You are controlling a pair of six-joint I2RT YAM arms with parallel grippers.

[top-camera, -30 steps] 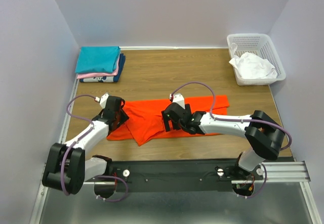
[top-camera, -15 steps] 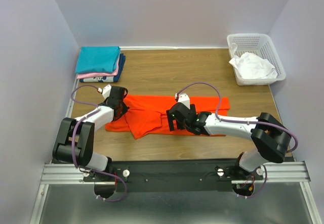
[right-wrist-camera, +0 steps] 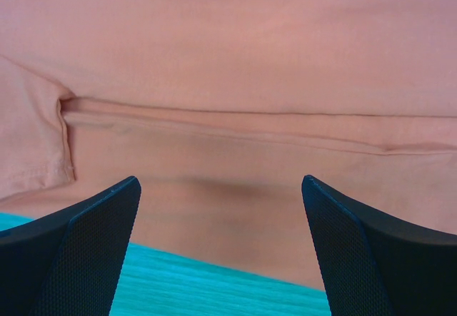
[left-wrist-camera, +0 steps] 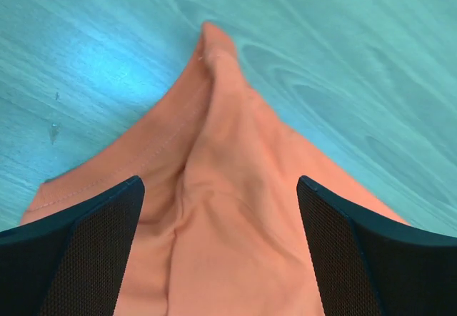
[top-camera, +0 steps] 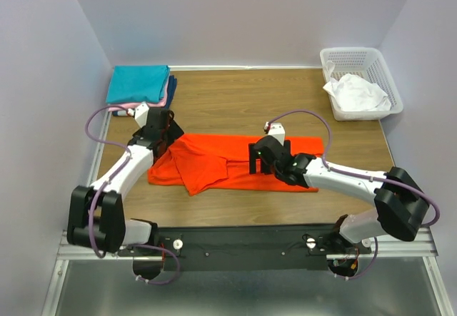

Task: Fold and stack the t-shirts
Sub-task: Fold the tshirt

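A bright orange-red t-shirt (top-camera: 214, 152) lies partly folded across the middle of the table, its left part creased and bunched. My left gripper (top-camera: 166, 127) hovers open over the shirt's upper left corner. In the left wrist view that gripper (left-wrist-camera: 218, 184) has its jaws wide apart over a pointed fold of orange cloth (left-wrist-camera: 228, 138), gripping nothing. My right gripper (top-camera: 258, 160) is open above the shirt's middle. In the right wrist view it (right-wrist-camera: 220, 180) straddles the near hem of the cloth (right-wrist-camera: 228, 59) without holding it.
Folded t-shirts are stacked at the back left: teal (top-camera: 139, 82) on top, pink (top-camera: 146, 105) and navy (top-camera: 171, 91) beneath. A white lattice basket (top-camera: 357, 55) at the back right holds a crumpled white shirt (top-camera: 355, 91). Walls close in both sides.
My left gripper has opened and let go of the shirt's left edge, moving toward the back. The right gripper has slid to the right along the shirt, still open.
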